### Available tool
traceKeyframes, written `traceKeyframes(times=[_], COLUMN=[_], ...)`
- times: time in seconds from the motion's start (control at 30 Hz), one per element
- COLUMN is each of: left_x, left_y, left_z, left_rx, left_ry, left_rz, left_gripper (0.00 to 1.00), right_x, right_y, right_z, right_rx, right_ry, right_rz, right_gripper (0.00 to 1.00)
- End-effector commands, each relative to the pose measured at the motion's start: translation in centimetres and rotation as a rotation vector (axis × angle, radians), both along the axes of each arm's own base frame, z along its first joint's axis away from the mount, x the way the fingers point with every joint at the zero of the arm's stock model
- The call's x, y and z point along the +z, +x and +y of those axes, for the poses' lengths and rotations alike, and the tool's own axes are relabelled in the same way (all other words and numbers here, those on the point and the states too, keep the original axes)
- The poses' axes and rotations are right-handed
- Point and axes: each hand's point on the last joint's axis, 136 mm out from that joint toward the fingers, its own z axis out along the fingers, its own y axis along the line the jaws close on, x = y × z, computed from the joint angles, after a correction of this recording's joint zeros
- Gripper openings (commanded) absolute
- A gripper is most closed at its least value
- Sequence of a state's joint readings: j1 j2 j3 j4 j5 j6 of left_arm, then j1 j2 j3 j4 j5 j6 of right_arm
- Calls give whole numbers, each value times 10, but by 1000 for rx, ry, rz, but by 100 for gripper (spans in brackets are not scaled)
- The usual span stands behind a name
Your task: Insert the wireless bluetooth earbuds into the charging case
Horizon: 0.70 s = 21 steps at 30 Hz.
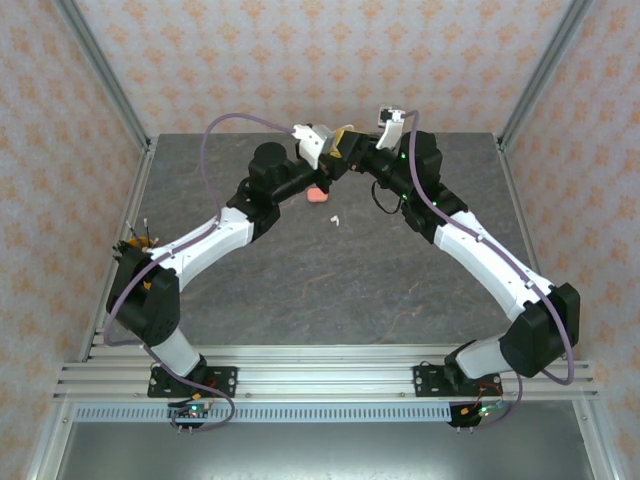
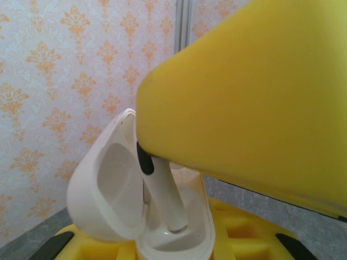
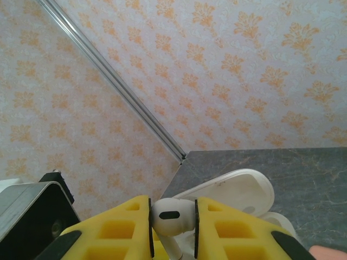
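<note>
While the left gripper clasped the open charging case steady at the worktop's 12 o'clock, the right gripper, clenched on a white earbud, pointed its stem inside.

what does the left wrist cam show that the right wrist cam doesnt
Only the left wrist: the stem of the white earbud reaching down into the open charging case, and the hollow inside of the lid.
Only the right wrist: the earbud's head, pinched between the two pads of the right gripper.
Both: that same earbud, the open white case and the patterned wall.
</note>
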<state>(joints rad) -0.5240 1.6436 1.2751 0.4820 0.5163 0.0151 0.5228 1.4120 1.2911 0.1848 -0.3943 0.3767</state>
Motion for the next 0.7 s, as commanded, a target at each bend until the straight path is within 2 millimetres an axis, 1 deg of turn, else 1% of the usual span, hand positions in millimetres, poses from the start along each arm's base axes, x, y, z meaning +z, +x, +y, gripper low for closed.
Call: traceKeyframes(times=[0.0, 0.3, 0.5, 0.67], left_x=[38, 50, 56, 57], left_y=[-10, -10, -10, -8], left_z=[-10, -10, -10, -8], left_rx=[-51, -55, -52, -39], left_ry=[-73, -123, -135, -136], left_rz=[-77, -78, -81, -82], left_gripper=[0, 0, 0, 0], right_x=[-3, -18, -24, -26], right_y=[-2, -3, -5, -8], right_z=[5, 1, 1, 0], right_rx=[24, -6, 0, 4], right_ry=[-19, -49, -64, -81], right_rz=[-27, -32, -38, -38], right_gripper=[22, 22, 22, 22])
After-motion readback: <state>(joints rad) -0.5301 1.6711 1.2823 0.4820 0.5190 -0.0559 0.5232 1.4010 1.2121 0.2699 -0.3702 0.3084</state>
